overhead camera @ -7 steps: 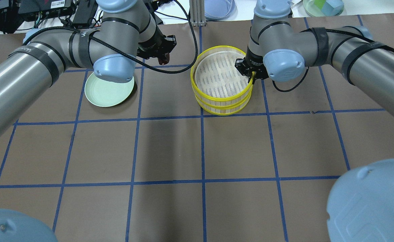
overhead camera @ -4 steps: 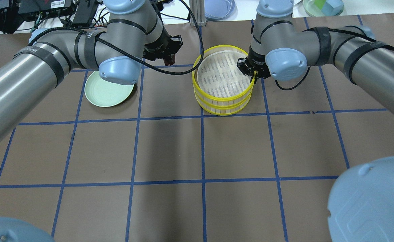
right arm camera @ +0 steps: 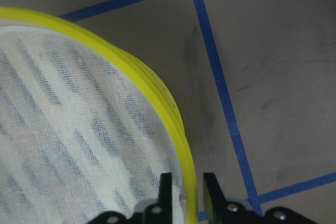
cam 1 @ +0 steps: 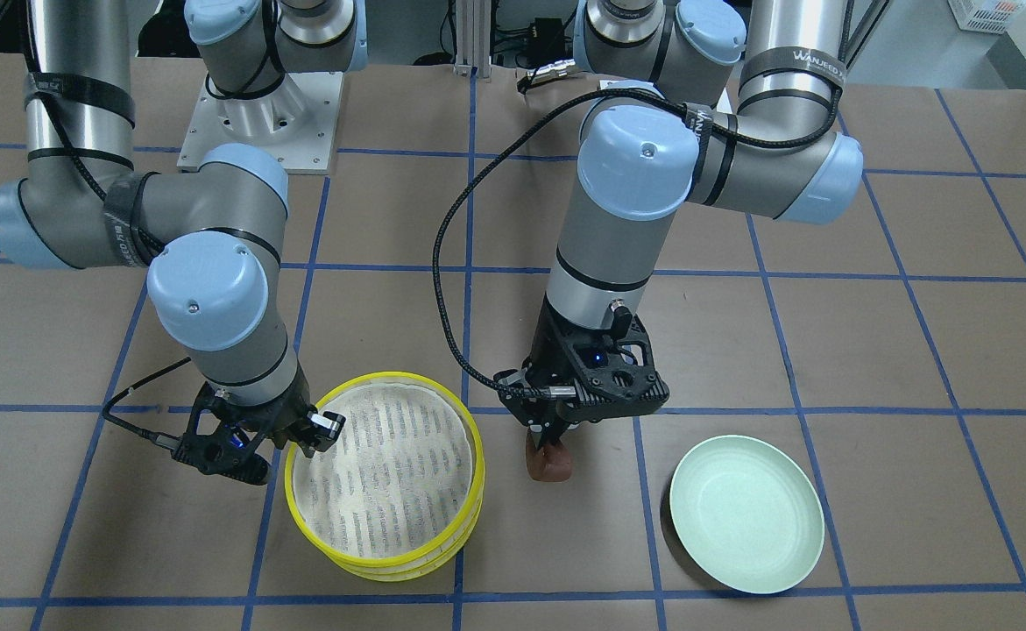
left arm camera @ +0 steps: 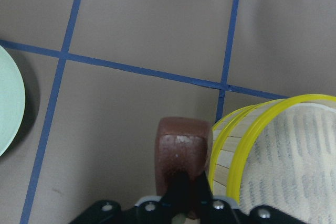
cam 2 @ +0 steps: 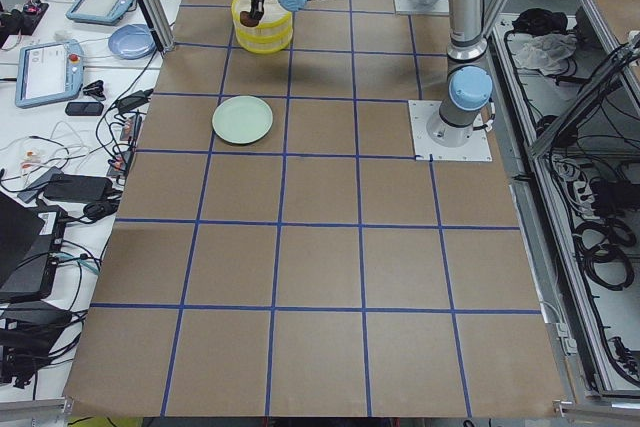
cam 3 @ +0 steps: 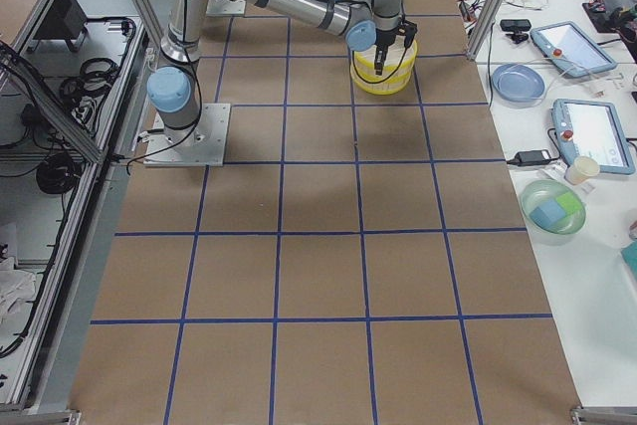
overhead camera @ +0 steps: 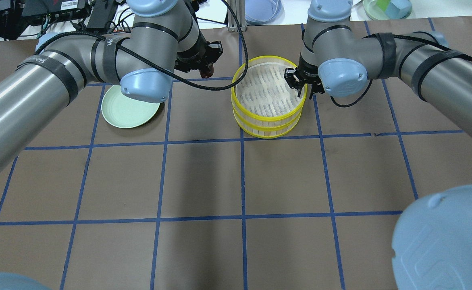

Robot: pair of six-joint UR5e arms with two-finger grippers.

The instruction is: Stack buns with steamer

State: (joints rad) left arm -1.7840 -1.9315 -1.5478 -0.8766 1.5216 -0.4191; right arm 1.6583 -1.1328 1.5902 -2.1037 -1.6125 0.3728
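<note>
Now the dark reddish-brown bun (cam 1: 551, 462) hangs pinched in the narrowed left pincer (cam 1: 553, 441), above the surface (cam 1: 828, 350). Just beside that pincer, the steamer's upper tier (cam 1: 387, 469) sits askew on the lower tier (cam 1: 407, 571), and the right pincer (cam 1: 306, 441), opening, straddles its yellow rim. A green plate (cam 1: 745, 517) lies on the left pincer's other side.

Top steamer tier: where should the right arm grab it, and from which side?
Pinch the thin upright wall at the yellow rim of the top tier, on the edge nearest the right arm. Come straight down, with one finger inside and one outside. The tier looks too wide to span, and its flat liner leaves room inside. The right gripper straddles the rim there.
</note>
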